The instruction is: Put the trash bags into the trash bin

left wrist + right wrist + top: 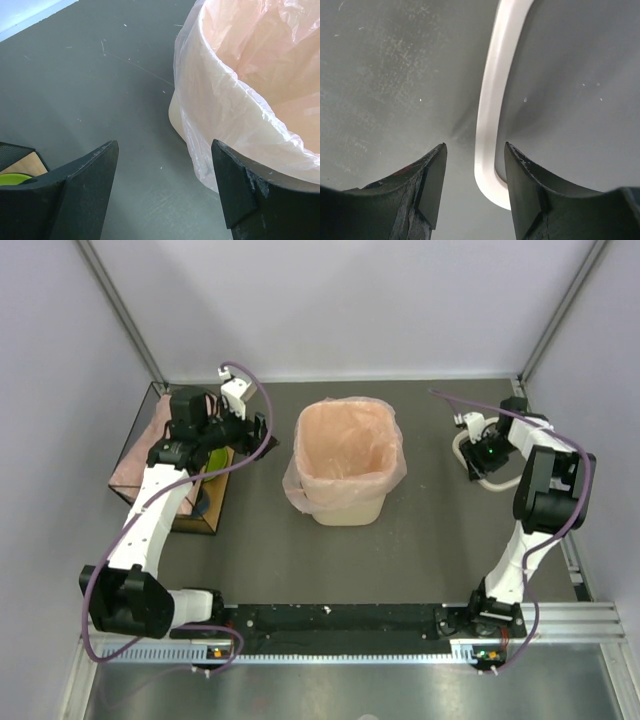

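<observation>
The trash bin [348,508] is cream plastic, smooth-walled, with a dull sheen. The trash bag [345,435] lining it is thin translucent pink film, crinkled throughout and faintly glossy where it folds over the rim. Further pink film [133,462] lies crumpled at the box [218,502], which has a dark wire frame and an orange-brown, wood-looking side. The table [400,560] is dark grey and matt, with fine scratches and pale specks. The left gripper [164,145] and right gripper [475,146] have black matt fingers, scuffed grey at the edges. The ring [492,90] is smooth white plastic, slightly glossy. The plate [350,695] at the near edge is brushed grey metal.
</observation>
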Robot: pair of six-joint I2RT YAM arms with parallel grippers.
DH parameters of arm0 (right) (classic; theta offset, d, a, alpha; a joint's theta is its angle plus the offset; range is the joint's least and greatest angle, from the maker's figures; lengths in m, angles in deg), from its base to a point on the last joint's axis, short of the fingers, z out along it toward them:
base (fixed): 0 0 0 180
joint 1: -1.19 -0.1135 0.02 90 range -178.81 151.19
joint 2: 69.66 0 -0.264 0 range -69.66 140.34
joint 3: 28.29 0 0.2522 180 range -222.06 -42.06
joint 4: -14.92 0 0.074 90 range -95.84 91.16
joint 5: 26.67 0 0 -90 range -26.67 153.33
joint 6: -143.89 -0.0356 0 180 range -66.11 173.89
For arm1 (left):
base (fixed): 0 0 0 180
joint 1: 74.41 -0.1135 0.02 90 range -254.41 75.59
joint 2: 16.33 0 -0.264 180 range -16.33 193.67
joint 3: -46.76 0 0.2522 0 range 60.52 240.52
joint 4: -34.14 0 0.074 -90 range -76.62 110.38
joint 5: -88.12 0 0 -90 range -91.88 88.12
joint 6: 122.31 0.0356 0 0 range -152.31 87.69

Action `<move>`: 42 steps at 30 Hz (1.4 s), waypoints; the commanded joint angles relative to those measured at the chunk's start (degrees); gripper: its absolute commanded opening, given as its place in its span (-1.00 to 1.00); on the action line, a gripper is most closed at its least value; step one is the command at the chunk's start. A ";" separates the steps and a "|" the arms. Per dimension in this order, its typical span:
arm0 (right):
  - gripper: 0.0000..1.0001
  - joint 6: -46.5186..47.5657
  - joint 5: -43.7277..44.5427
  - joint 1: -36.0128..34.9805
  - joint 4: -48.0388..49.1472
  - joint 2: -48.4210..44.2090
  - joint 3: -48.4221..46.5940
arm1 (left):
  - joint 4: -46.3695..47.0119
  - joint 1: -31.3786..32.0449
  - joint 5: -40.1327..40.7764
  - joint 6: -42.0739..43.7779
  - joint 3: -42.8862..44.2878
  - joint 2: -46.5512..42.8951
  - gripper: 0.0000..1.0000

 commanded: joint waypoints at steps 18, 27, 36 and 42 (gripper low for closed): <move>-1.00 3.15 4.48 -1.90 8.09 -3.03 5.50 | 0.81 -0.17 -3.27 2.74 0.62 1.04 0.62; -1.00 9.73 -4.92 -3.13 -17.65 -17.90 -11.00 | 3.00 -0.17 -6.44 2.22 -0.43 1.12 0.62; -1.00 12.20 -8.18 -24.47 -42.85 -23.45 -38.51 | 7.13 -0.26 -3.72 -1.57 -1.57 1.48 0.64; -1.00 8.27 -5.29 -43.34 -48.08 -24.41 -46.54 | 9.59 -0.17 -2.22 -3.85 -5.96 -1.77 0.64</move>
